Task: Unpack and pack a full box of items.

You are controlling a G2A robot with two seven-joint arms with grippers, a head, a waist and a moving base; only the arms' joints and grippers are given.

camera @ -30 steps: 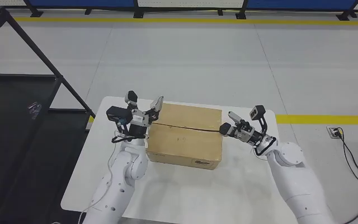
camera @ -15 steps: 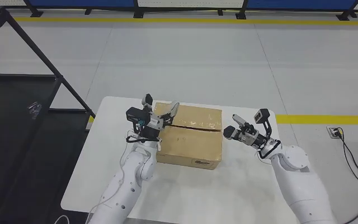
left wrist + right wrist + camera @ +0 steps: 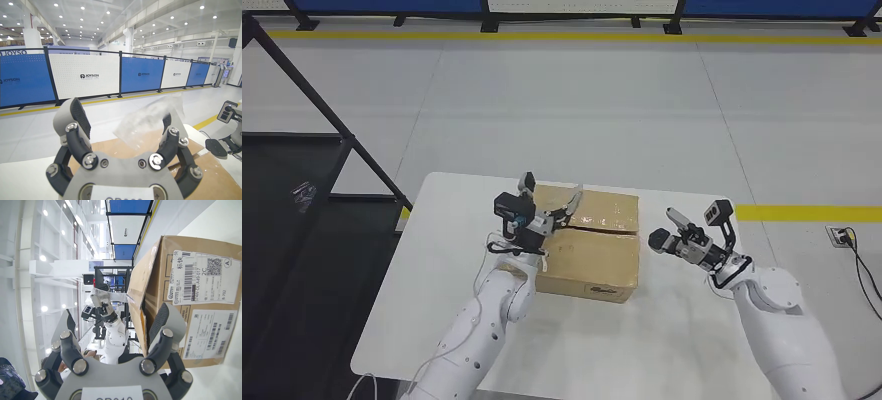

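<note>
The left gripper [image 3: 121, 111] has its fingers spread wide and clamps nothing. A strip of clear, crinkled adhesive tape [image 3: 149, 121] clings to the pad of one finger and stands up from it. In the top view this gripper [image 3: 552, 192] hangs above the far-left part of the box top, with the tape [image 3: 575, 192] on its right-hand finger. Whether the strip's other end is joined to the box cannot be told.

The right gripper [image 3: 115, 311] is likewise spread, with nothing between its fingers. In the top view it [image 3: 662, 228] sits just off the right end of the box, apart from it, above the table.

The brown rectangular cardboard box [image 3: 587, 255] stands at the middle of the white rounded table [image 3: 442, 290]. Its top flaps lie nearly closed, meeting along a seam that runs left to right. At the right end a narrow gap shows under one flap. White printed shipping labels [image 3: 204, 275] cover that end face.
</note>
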